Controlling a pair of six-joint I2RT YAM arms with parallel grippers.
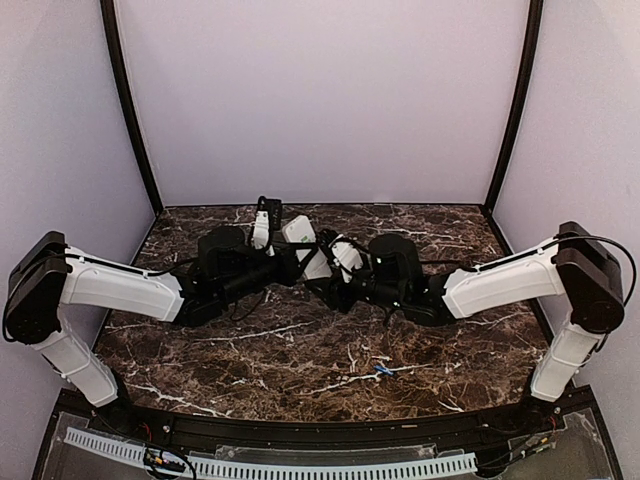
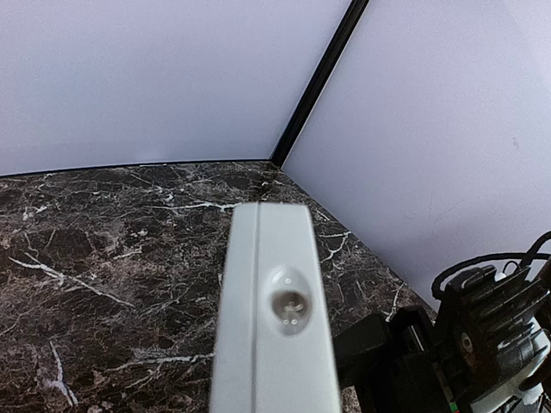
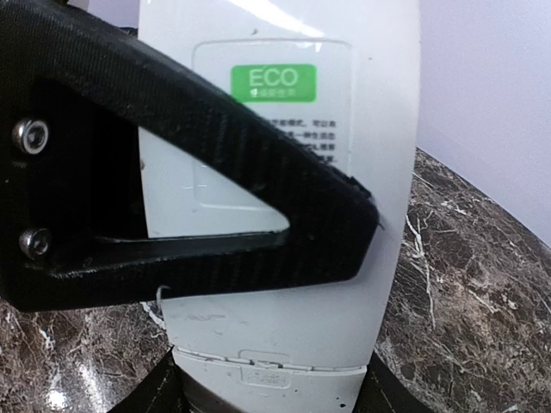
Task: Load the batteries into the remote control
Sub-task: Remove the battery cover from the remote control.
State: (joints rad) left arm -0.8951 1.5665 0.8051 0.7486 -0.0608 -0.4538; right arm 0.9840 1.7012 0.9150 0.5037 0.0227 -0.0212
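Observation:
The white remote control (image 1: 302,233) is held up above the middle back of the table between both arms. My left gripper (image 1: 296,262) is shut on it; one of its black fingers (image 3: 215,198) lies across the remote's back (image 3: 362,129), which bears a green ECO label. In the left wrist view the remote's emitter end (image 2: 275,318) faces the camera and my own fingers do not show. My right gripper (image 1: 338,272) is closing on the remote's lower end, which sits in my right gripper (image 3: 271,397). One small blue battery (image 1: 383,370) lies on the marble table (image 1: 300,350) to the front right.
Pale walls with black corner posts (image 1: 128,100) enclose the table at the back and sides. The right arm's black wrist (image 2: 482,335) sits close beside the remote. A cable tray (image 1: 270,466) runs along the near edge.

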